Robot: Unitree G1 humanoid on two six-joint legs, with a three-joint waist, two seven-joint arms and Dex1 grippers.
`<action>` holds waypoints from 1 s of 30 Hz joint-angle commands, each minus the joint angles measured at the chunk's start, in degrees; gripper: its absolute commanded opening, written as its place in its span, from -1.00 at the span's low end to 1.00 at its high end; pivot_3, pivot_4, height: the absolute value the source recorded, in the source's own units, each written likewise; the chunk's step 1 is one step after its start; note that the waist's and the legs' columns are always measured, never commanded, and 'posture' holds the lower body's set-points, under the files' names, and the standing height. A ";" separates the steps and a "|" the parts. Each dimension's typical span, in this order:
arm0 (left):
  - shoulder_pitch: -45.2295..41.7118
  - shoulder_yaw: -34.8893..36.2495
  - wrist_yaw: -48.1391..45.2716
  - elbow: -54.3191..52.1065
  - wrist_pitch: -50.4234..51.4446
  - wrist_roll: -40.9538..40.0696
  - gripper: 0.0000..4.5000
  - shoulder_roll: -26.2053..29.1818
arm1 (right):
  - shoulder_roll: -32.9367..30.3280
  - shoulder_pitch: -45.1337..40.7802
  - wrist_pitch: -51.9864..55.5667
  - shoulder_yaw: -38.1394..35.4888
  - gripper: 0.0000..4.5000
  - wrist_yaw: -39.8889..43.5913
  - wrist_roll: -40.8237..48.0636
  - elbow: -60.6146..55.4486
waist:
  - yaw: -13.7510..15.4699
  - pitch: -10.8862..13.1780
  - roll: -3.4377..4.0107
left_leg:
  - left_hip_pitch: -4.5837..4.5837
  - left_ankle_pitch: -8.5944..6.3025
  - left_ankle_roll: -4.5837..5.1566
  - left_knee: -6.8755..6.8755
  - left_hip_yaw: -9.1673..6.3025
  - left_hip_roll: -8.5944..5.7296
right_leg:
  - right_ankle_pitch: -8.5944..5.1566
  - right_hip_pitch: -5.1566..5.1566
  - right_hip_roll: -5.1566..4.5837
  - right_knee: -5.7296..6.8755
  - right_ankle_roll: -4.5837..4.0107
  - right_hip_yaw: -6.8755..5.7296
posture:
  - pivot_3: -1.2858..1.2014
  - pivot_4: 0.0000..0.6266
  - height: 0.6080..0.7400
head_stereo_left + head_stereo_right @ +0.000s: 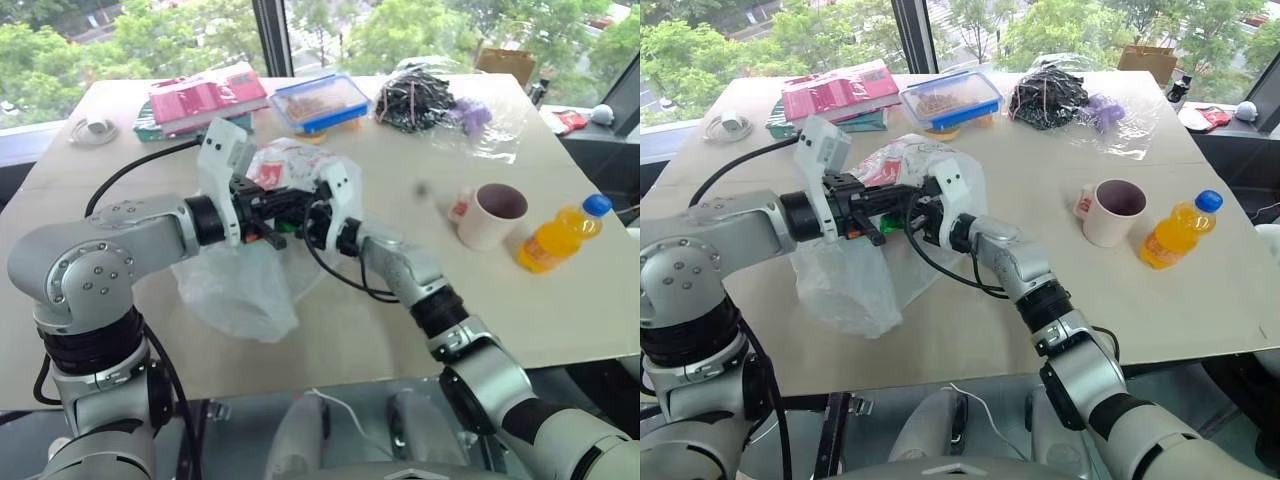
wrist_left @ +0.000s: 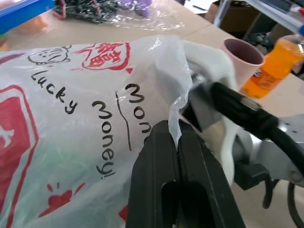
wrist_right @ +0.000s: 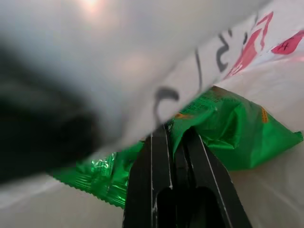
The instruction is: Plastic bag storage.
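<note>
Gripping the plastic bag (image 2: 85,118) at table centre, the left gripper (image 2: 175,142) has its jaws clamped on a fold beside black lettering "Lucky Money" and red prints. The right gripper (image 3: 175,137), meeting it from three o'clock, pinches a green snack packet (image 3: 237,128) under the bag.

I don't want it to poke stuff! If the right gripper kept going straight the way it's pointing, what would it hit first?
Probably the green packet: it lies right beyond the shut right gripper, under the bag. How close is hard to judge.
</note>
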 commanded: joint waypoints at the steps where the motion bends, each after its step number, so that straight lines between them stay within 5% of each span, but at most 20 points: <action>1: -2.13 2.99 0.18 2.37 -0.39 -0.23 -1.00 1.79 | 2.23 -2.82 -4.15 -1.10 -0.98 -0.16 -3.20 0.27 | -0.03 0.01 0.01 | 0.01 0.00 0.00 0.00 0.00 0.00 | 0.00 0.00 0.00 0.01 0.00 0.00 | 0.03 -0.52 1.00; 10: -6.87 9.33 8.02 3.13 6.43 -5.83 -1.00 -7.04 | 6.40 -7.80 -16.05 -8.65 -0.98 -7.35 -5.08 7.74 | 0.00 0.00 0.00 | -0.01 0.00 -0.01 -0.01 -0.02 -0.06 | 0.00 0.01 -0.08 -0.02 0.00 -0.02 | 0.03 -0.52 1.00; 17: -8.06 10.50 11.59 2.28 9.15 -6.26 -1.00 -9.88 | 9.99 -4.29 -17.06 6.11 -0.98 5.70 -13.78 14.11 | -0.95 0.01 0.01 | 0.08 0.00 -0.02 -0.13 0.05 -0.02 | 0.00 -0.01 -0.02 0.00 0.00 0.04 | 0.03 -0.52 1.00; 23: -5.73 8.78 14.21 0.40 9.78 -3.58 -1.00 -9.99 | 8.17 -5.71 -17.91 8.02 -0.98 3.57 -17.97 21.84 | -0.85 0.00 -0.01 | 0.07 0.03 -0.07 -0.12 -0.07 -0.09 | 0.01 0.00 -0.11 0.00 0.00 0.03 | 0.03 -0.52 1.00; 26: -4.42 7.20 14.74 0.86 8.30 -1.23 -1.00 -9.16 | 5.41 -5.43 -18.20 6.31 -0.42 3.38 -18.49 20.62 | -0.91 0.00 0.00 | 0.08 0.05 -0.12 -0.15 -0.16 -0.09 | 0.01 -0.01 -0.09 0.01 -0.01 0.02 | 0.03 -0.52 1.00; 30: -2.14 3.95 13.51 2.51 3.12 2.84 -1.00 -7.14 | -3.15 0.01 -8.60 2.33 0.42 3.84 -15.52 -0.19 | -0.81 0.01 0.01 | 0.05 0.09 -0.19 -0.24 -0.36 -0.09 | 0.01 -0.07 -0.08 0.02 -0.01 0.00 | 0.03 -0.52 1.00</action>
